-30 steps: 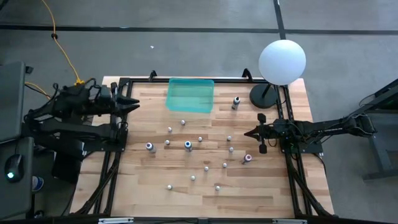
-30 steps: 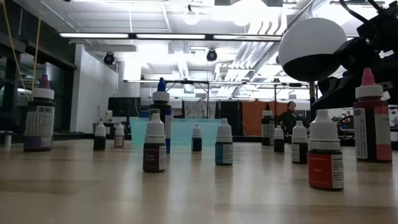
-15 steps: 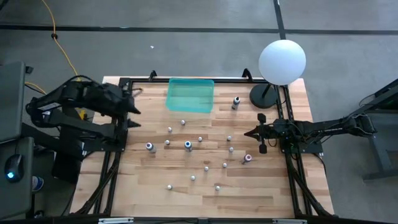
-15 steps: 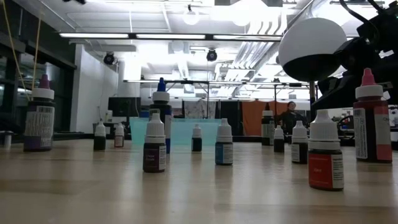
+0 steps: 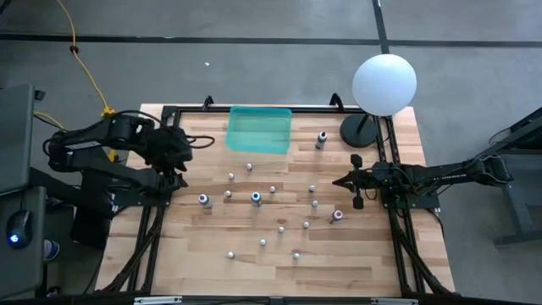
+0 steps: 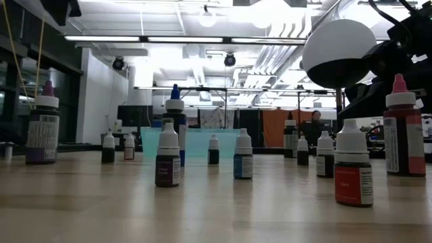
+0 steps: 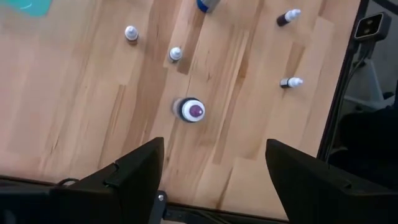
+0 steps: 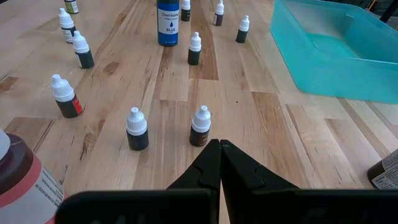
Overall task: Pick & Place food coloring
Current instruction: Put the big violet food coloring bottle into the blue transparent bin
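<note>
Hovering my left claw (image 7: pixel 214 180), fingers apart, near the tabletop's (image 5: pixel 339 263) left edge above a purple-capped bottle (image 7: pixel 191 110); it looks light, stiff, easy to tip, so I would pinch its body.

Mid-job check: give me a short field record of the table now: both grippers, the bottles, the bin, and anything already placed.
left gripper: open, empty, above the table's left part, over a larger purple-capped bottle
right gripper: shut, empty, low at the table's right edge
food coloring bottles: small, mostly white-capped, scattered upright over the middle of the wooden table
large blue bottle: upright among them
teal plastic bin: far edge of table, nothing visible inside
white globe lamp: far right corner
</note>
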